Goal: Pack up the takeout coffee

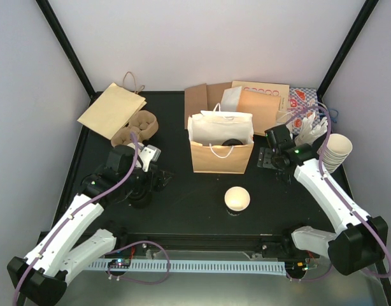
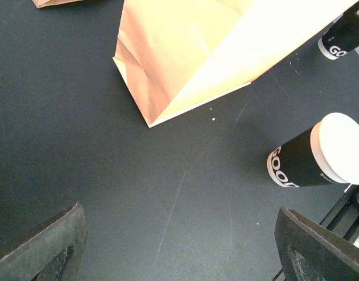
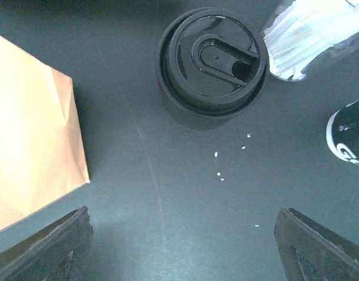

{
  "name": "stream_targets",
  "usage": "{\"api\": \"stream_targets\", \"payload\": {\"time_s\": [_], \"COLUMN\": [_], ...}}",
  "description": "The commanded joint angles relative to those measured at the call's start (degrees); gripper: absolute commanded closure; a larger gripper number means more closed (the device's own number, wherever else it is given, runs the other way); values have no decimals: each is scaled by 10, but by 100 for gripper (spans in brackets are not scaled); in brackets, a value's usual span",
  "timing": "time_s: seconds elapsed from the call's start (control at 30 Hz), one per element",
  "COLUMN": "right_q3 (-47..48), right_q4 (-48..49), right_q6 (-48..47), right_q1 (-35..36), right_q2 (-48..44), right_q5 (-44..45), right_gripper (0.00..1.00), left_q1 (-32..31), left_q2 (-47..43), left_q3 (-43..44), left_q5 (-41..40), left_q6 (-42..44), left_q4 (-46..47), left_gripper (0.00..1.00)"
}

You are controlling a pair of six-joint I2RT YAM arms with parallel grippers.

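Right of paper bag [image 3: 27, 134], we note black-lidded cup [image 3: 211, 58] upright beyond right gripper [image 3: 182, 234], jaws spread, empty; left gripper [image 2: 179, 225] likewise wide, empty, near cream-topped cup [image 2: 320, 153].

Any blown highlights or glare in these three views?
Top external: the pale-topped cup near the table's front is washed out. Left wrist: the paper bag and that cup's top clip toward white. Right wrist: soft glare on the black lid, and the white packet at top right is blown out.
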Motion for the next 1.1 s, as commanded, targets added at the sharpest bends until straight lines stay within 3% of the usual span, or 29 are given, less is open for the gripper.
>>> {"api": "stream_targets", "payload": {"time_s": [0.0, 0.07, 0.37, 0.53, 1.07], "right_q3": [24, 28, 40, 45, 60], "right_q4": [22, 21, 32, 40, 56], "right_q6": [-4, -3, -3, -2, 5], "right_q1": [-7, -8, -12, -21, -33], "right_q2": [7, 11, 38, 54, 105], "right_q5": [4, 9, 8, 2, -12], "right_gripper": [5, 0, 0, 0, 0], "left_q1": [-4, -4, -4, -5, -5], "left_q2": [-7, -7, -7, -9, -14], "left_q3": [6, 6, 6, 6, 4], "left_q5": [-7, -7, -8, -9, -12], "left_q6": [-7, -6, -6, -6, -7], "left_q4": [10, 10, 10, 11, 11], "left_gripper": [9, 9, 8, 1, 1]}}
